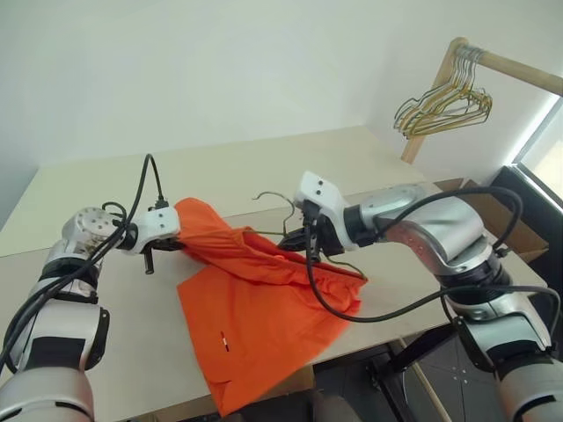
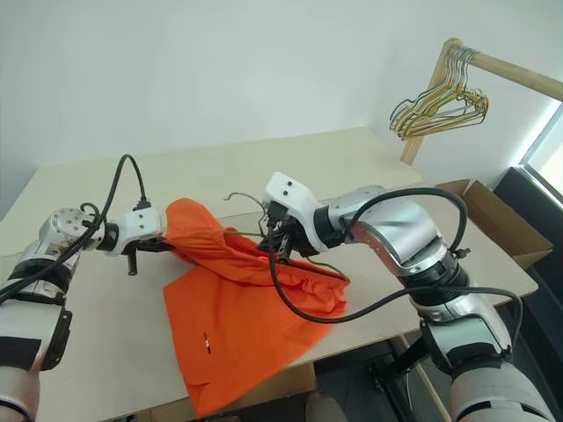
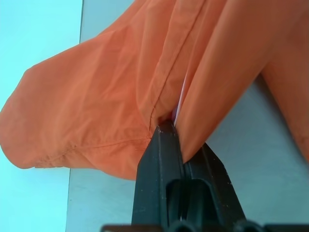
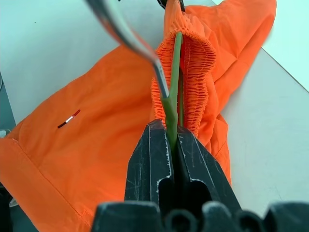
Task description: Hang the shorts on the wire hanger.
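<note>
Bright orange against pale beige and black

The shorts point(image 1: 255, 308) are a plain, unpatterned bright orange, with one small mark in white, red and black on the flat leg. The wire hanger point(image 4: 173, 92) running through their gathered waistband is dull olive green. Both the left claw point(image 3: 170, 140) and the right claw point(image 4: 166, 140) have black fingers. The desk point(image 1: 88, 189) is pale beige. On the light wooden rail point(image 1: 519, 69) hangs a cluster of hangers point(image 1: 444, 104) in gold, green and grey.
</note>
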